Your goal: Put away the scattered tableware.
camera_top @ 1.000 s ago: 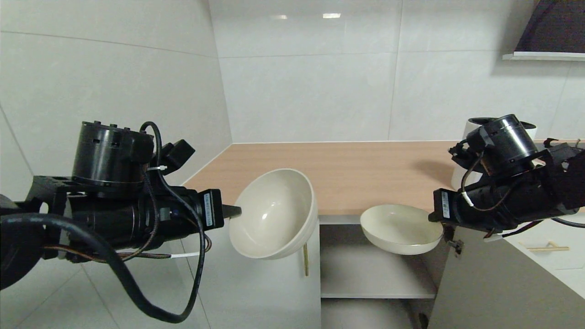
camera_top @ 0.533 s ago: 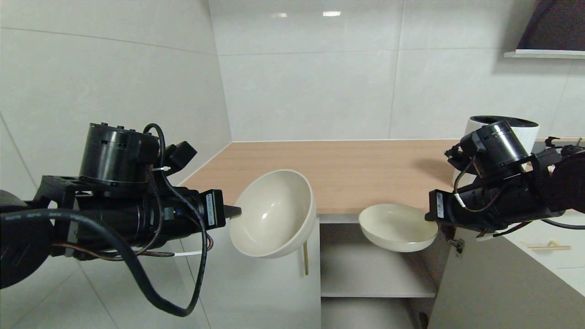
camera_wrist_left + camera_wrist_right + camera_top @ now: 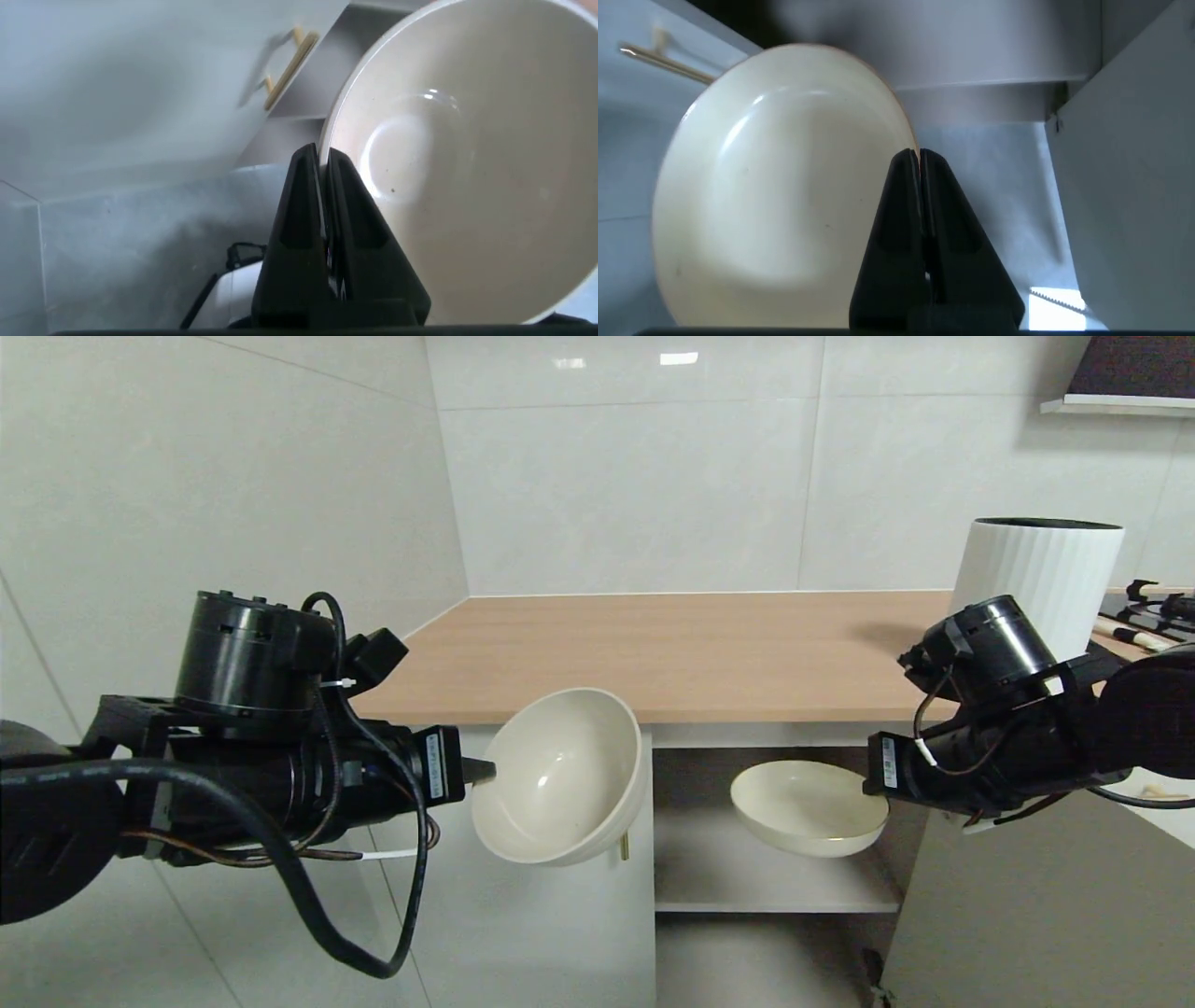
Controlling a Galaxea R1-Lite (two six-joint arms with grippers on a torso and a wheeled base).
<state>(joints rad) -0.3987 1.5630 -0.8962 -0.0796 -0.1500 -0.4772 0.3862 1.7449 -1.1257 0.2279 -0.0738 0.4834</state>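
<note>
The left gripper (image 3: 325,157) is pinched shut on the rim of the deep bowl (image 3: 560,775). The bowl hangs steeply tilted in front of the closed cabinet door (image 3: 551,933), just left of the open compartment. The right gripper (image 3: 918,161) is clamped on the rim of the shallow bowl (image 3: 808,807), held nearly level above the shelf (image 3: 775,896) and under the front edge of the countertop (image 3: 672,653). Both holds are thin edge pinches — a smooth glazed rim could swivel or slip. Going in, the deep bowl may clip the door's edge, or the two bowls may knock together — and the open door panel (image 3: 1027,915) crowds the right arm.
</note>
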